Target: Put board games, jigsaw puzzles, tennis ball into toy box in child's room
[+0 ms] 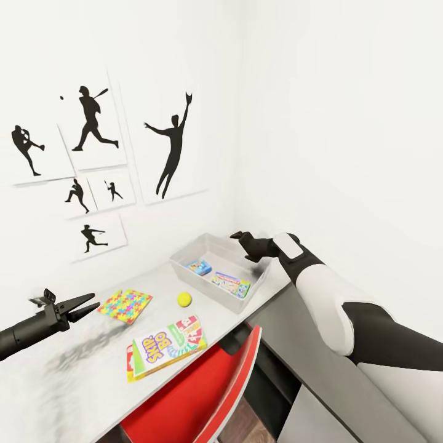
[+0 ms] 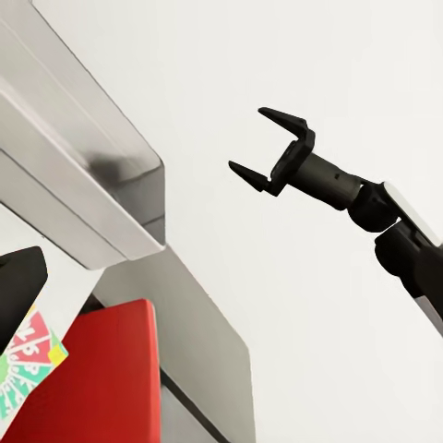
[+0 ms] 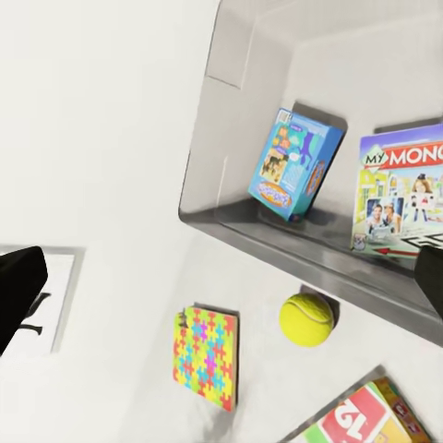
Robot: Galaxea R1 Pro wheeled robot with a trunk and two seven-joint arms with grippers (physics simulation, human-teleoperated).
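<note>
White walls with black sports-silhouette pictures (image 1: 92, 120) meet at a corner behind the pale table (image 1: 74, 375). On it, the grey toy box (image 1: 184, 258) sits against the corner and holds 2 board games: the small blue one (image 1: 199, 267) and the Monopoly box (image 1: 231, 284), lying side by side on its floor. The right gripper (image 1: 237, 234) hangs above the box's far rim, its fingers spread wide with nothing between them, both games below it. Outside the box, the tennis ball (image 1: 184, 299) lies just beside its near wall. The jigsaw puzzles (image 1: 125, 306) rest flat to the ball's left. The Skip-Bo box (image 1: 167, 345) lies near the table's front edge, above a red chair (image 1: 203, 394). The left gripper (image 1: 92, 300) hovers above the table just left of the puzzles, fingers spread wide, empty.
</note>
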